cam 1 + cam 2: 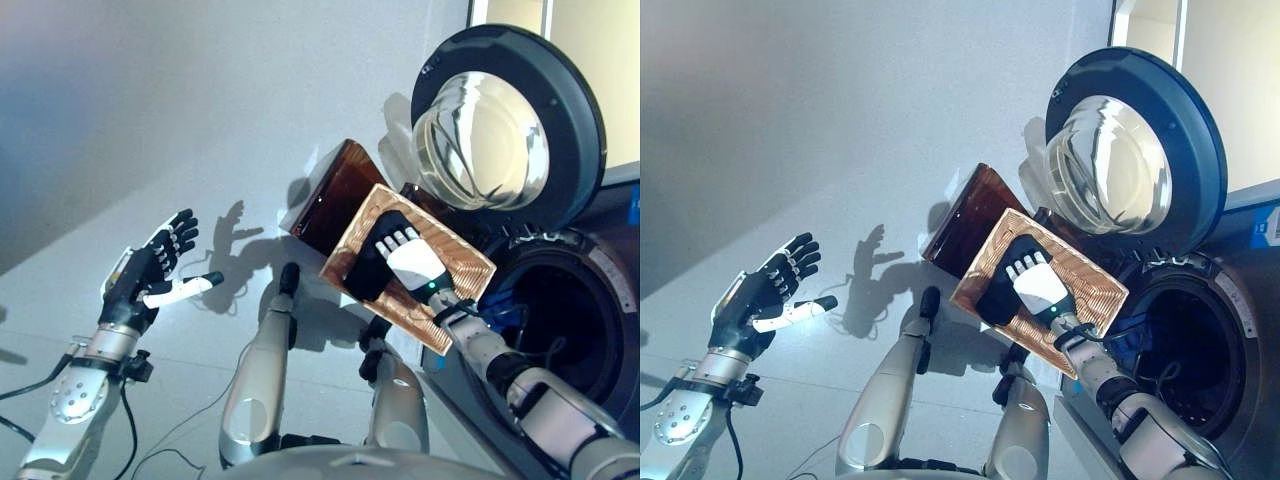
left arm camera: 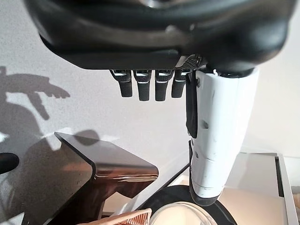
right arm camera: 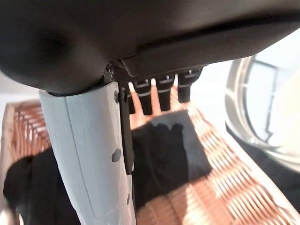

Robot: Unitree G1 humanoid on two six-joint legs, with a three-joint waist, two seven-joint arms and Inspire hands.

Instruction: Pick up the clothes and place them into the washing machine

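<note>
1. The black garment (image 3: 164, 154) is lying in the wicker basket (image 1: 470, 262), bunched on the basket floor with bare weave showing around it.
2. The right hand (image 1: 405, 258) is hovering directly over that cloth with its fingers (image 3: 164, 91) straight and spread; nothing is caught between them, and whether they are touching the fabric cannot be told.
3. In the head views the basket is sitting at about 10 o'clock from the washing machine's dark drum opening (image 1: 560, 330), just beside its rim, with the round door (image 1: 505, 125) standing open at 12 o'clock.
4. The garment's longer spread seems to be running along the basket's short side, across the hand.
5. The left hand (image 1: 155, 265) is idling well apart at 9 o'clock, fingers open, holding nothing; a dark brown box (image 1: 335, 195) is standing between it and the basket.
6. Judging by this, the right hand is the nearer one and needs to be closing downward onto the cloth, then swinging toward 4 o'clock into the drum.
</note>
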